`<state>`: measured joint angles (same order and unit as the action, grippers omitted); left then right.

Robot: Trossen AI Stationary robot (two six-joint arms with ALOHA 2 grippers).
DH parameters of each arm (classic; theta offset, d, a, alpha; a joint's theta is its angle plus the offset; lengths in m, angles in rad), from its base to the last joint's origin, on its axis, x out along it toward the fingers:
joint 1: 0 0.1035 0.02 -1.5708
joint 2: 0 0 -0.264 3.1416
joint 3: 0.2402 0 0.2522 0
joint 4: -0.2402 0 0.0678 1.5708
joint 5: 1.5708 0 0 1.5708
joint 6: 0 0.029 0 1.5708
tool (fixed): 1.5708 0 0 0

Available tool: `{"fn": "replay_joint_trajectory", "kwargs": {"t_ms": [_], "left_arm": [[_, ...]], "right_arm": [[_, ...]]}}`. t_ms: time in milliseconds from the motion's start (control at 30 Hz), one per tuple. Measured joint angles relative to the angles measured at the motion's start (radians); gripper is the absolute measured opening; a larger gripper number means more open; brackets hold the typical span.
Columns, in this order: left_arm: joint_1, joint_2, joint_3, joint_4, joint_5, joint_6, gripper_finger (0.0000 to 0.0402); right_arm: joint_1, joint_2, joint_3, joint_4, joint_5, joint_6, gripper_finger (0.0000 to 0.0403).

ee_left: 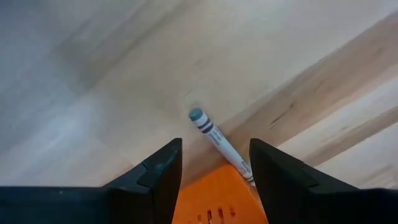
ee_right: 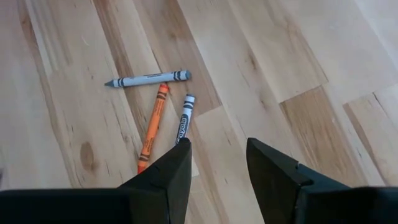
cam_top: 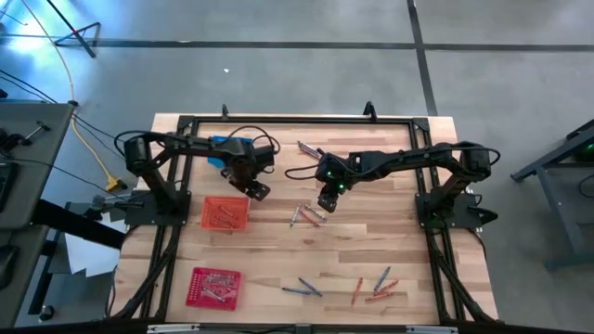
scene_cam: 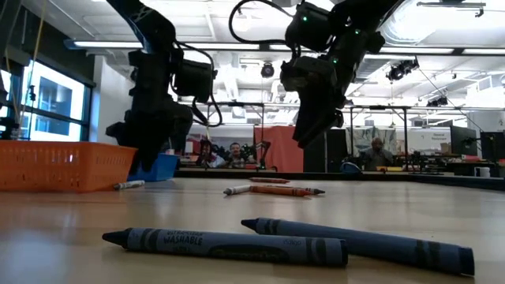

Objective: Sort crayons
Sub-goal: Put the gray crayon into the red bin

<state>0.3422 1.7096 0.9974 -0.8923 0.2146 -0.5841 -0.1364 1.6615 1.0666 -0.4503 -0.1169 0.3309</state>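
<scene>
Wax crayons [ee_right: 153,118] lay scattered on the wooden counter [ee_right: 298,74], three just below the right claw [ee_right: 217,163], which hung open and empty. Light, stiff, round and likely to roll, each wanted pinching mid-length. The left claw [ee_left: 214,163] gaped empty over another crayon [ee_left: 217,140] beside the orange basket [cam_top: 225,212].

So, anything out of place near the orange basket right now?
Yes: one white-wrapped crayon lies on the wood right against the orange basket, outside it, just below the open left pincer. More crayons lie loose mid-table under the open right pincer.
</scene>
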Motion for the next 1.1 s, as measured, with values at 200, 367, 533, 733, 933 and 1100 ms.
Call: {"fn": "replay_joint_trajectory", "kwargs": {"t_ms": [200,367,533,733,933,1100], "left_arm": [[0.021,0.008,0.0,0.015,-0.014,-0.007,0.0174],[0.031,0.088,0.011,0.007,-0.014,0.012,0.0174],[0.024,0.183,0.066,-0.064,-0.019,0.07,0.0174],[0.005,0.226,0.156,-0.134,-0.037,0.117,0.0156],[0.001,0.23,0.19,-0.132,-0.036,0.118,0.0073],[-0.007,0.23,0.19,-0.132,-0.009,0.116,0.0007]], "right_arm": [[0.0,0.0,0.0,0.0,-0.001,0.0,0.0149],[0.0,0.0,0.0,-0.001,-0.005,0.0,0.0149],[0.0,0.0,0.0,-0.002,-0.005,0.0,0.0149],[0.0,0.0,0.0,-0.007,-0.004,0.0,0.0149],[0.0,0.0,0.0,-0.009,-0.004,-0.022,0.0149],[0.0,0.0,0.0,-0.01,-0.003,-0.026,0.0149]]}}
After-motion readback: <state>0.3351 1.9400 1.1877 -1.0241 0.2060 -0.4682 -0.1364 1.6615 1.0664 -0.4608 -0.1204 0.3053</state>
